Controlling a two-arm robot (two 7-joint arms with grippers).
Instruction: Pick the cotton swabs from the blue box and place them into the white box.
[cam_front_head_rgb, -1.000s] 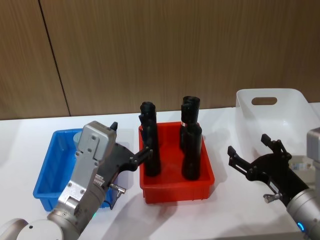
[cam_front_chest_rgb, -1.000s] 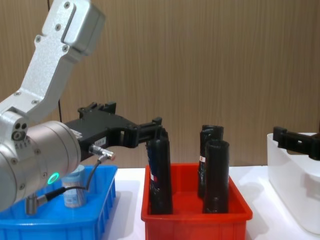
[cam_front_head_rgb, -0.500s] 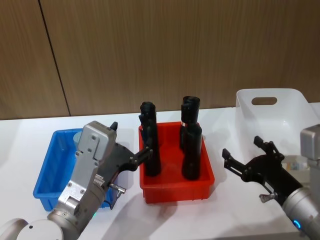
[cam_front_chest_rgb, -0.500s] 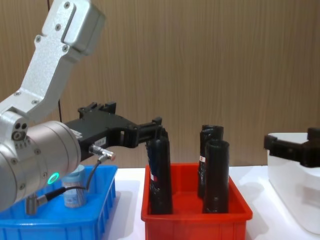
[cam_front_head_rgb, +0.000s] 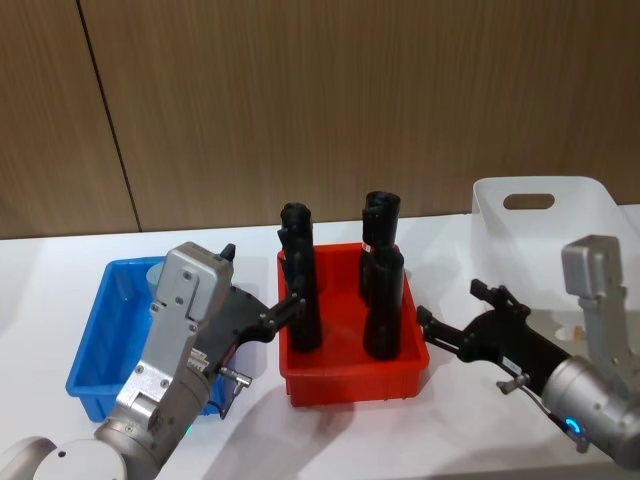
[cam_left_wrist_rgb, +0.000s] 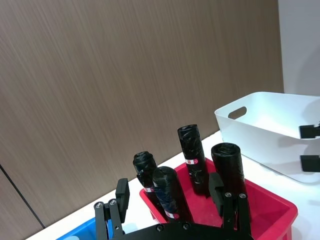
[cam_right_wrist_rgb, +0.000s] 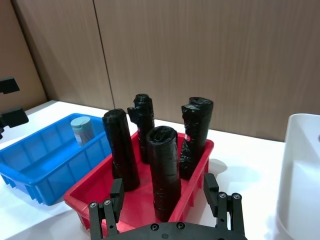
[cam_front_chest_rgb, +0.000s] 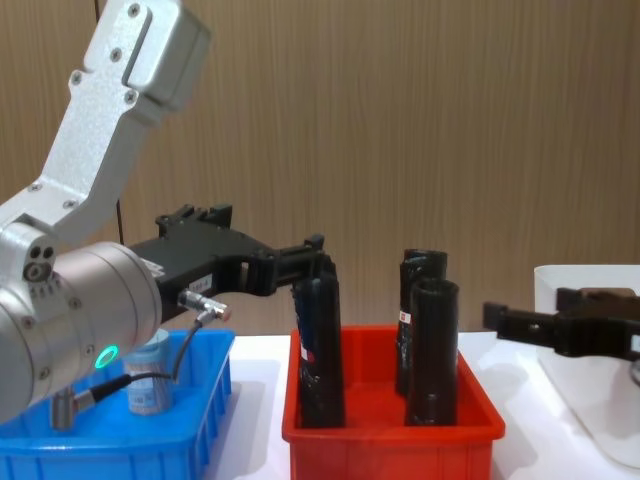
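Backing the scene with brown wood panelling; carrying all three bins on a white table (cam_front_head_rgb: 40, 270). Taking the red bin (cam_front_head_rgb: 352, 385) as landmark, with four tall black tubes (cam_front_head_rgb: 383, 300) standing upright in it.

Finding the blue box (cam_front_head_rgb: 95, 360) just left of the red bin and the white box (cam_front_head_rgb: 560, 215) to its right, set a little apart. Noting one jar of the cotton swabs (cam_right_wrist_rgb: 82, 129) standing upright in the blue box, at the corner far from the robot and on the red-bin side.

Recording the left gripper (cam_left_wrist_rgb: 169, 186) hanging above the gap between blue box and red bin, fingers spread wide, holding nothing. Recording the right gripper (cam_front_head_rgb: 452, 306) hovering just beyond the red bin's right wall, pointing towards it, fingers likewise spread wide and empty.

Judging the step in hand as a reach for the nearest black tube, with no grasp yet made. Judging the next move as calling for a level advance over the red bin, straddling the tube and closing squarely, while keeping clear of the other black tubes and the red rim. Contents of the white box not discernible.
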